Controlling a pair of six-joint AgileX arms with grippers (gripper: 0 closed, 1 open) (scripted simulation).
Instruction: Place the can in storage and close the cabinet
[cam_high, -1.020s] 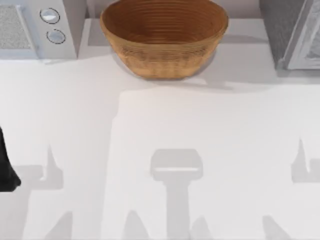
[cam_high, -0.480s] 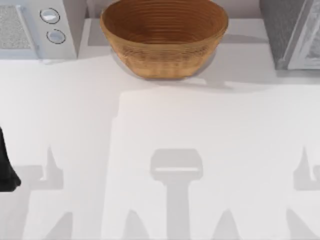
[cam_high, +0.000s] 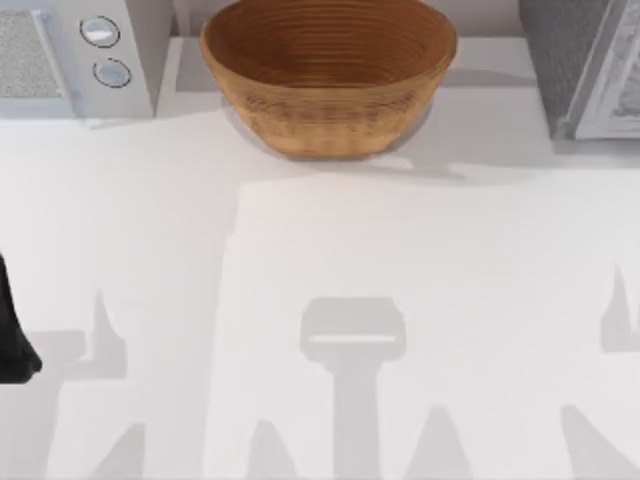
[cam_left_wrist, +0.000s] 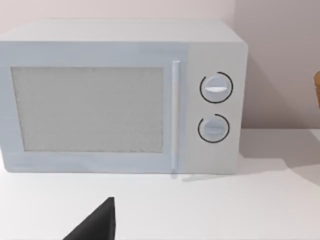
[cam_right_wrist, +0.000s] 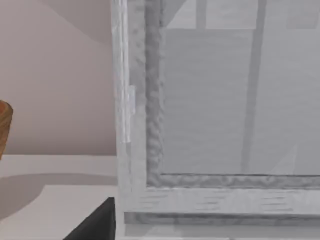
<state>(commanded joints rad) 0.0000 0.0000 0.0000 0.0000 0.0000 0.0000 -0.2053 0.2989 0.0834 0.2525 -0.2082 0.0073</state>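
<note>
At the upper right of the top view the cabinet (cam_high: 565, 60) is a grey, rough-textured box with a paler framed panel (cam_high: 612, 90) flush across its front, which I take for the closed door. The right wrist view looks at that pale frame (cam_right_wrist: 135, 125) from close by, with a dark tip of the right gripper (cam_right_wrist: 97, 222) at the lower edge. The main risk, as I judge it, is that arm clipping the door edge on a careless reach. The woven bowl (cam_high: 328, 75) at upper centre could also be bumped. Where the can is, and so how it looks, I cannot tell (nor whether either gripper is open or closed). The left gripper (cam_left_wrist: 97, 222) faces the microwave (cam_left_wrist: 120, 97), and the left arm (cam_high: 12, 335) is parked at the left edge.
</note>
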